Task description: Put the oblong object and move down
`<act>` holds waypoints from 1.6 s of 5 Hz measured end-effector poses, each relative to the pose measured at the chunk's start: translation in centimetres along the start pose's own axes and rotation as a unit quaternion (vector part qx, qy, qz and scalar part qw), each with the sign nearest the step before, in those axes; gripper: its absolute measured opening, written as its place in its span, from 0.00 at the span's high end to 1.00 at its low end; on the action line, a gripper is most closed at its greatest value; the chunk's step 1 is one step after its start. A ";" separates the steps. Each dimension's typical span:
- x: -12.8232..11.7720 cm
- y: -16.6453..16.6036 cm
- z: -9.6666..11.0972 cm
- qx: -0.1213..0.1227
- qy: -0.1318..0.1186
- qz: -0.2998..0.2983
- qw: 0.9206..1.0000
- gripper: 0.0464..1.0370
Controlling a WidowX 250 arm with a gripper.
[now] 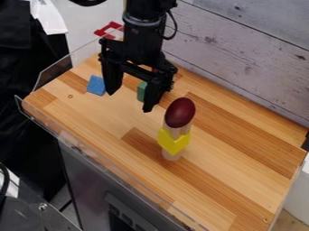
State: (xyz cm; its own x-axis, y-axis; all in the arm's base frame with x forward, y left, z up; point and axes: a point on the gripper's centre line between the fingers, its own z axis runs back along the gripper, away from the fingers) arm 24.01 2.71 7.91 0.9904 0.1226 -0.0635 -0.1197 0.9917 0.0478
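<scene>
Light-brown striped wooden worktop [235, 155], across the middle of the view. Whitewashed plank wall [241, 40] at 1 to 2 o'clock, behind it. Black robot arm [142, 27] comes in from 12 o'clock; its black two-finger gripper [129, 101] hangs at 11 o'clock, fingers spread wide, pointing down, apart from the stack. Dark red, glossy, egg-shaped oblong object [180, 112] tops the stack, long axis slanted, upper end leaning right, just past centre toward 3 o'clock; gripper is at its 10 o'clock, near. Yellow angular block [174, 141] sits lower in the stack, toward 5 o'clock from centre. Blue rectangular block [96, 85] on worktop at 10 o'clock, near one finger. Green block [142, 91], partly hidden behind gripper, 11 o'clock. Pale wooden round pieces [172, 155] above and below the yellow block.
</scene>
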 end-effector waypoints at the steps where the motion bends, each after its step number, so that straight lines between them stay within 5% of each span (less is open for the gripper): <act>1: -0.3 0.0 -0.6 0.000 0.013 0.000 1.000 0.04; 3: -0.5 0.7 0.7 -0.005 -0.003 -0.001 1.000 0.04; 4: -0.7 1.0 2.6 0.001 -0.028 0.003 1.000 0.04; 5: -0.5 0.2 6.5 0.014 -0.078 -0.006 0.997 0.04; 6: -0.3 -2.2 8.6 0.001 -0.100 -0.042 0.994 0.04; 7: -0.2 -3.8 9.0 -0.002 -0.101 -0.065 0.993 0.04; 8: 0.1 -4.9 7.9 -0.009 -0.078 -0.075 0.994 0.04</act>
State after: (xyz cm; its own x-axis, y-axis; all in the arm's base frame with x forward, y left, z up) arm 25.22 -2.48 15.55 0.9957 -0.0331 0.0862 0.0304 0.9990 0.0319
